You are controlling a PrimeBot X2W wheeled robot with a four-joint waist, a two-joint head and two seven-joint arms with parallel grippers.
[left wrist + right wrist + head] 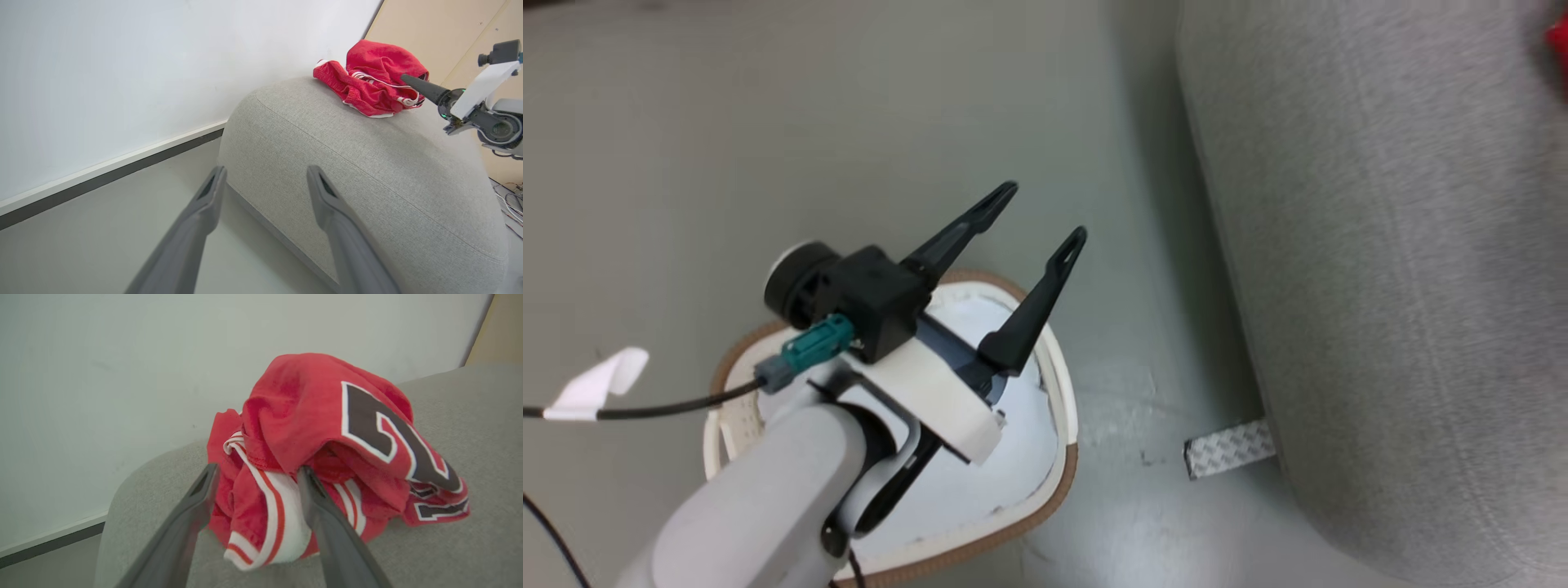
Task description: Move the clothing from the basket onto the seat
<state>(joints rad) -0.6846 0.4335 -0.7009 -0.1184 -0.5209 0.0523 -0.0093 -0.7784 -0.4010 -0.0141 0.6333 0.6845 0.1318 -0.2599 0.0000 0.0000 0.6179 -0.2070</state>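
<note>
The clothing [1559,39] shows in the head view as a blurred scrap of red at the top right edge, on the grey fabric of the seat [1388,261], which takes up the right side. At the lower left the basket [1063,408] stands on the floor [768,122], near the seat but apart from it, with its brown rim and pale inside in sight. The left hand [1044,213] hovers over the basket, its two dark fingers spread wide and pinching nothing. A short strip of patterned tape [1229,448] lies on the floor at the foot of the seat. In the left wrist view the left hand's fingers [204,212] stand well apart and point towards the seat's rounded corner, with a white wall [122,61] behind. The clothing [367,81] lies in a crumpled red heap on the far part of the seat top. The right hand [425,87] reaches in from the right, one dark fingertip at the edge of the heap. In the right wrist view the clothing [310,412] rests on the seat close to the wall, red cloth with white striped trim and large black, white-edged lettering. The right hand [257,470] has its fingers spread, one on each side of a hanging fold of trim. One tip lies against the cloth, but nothing is squeezed between them.
</note>
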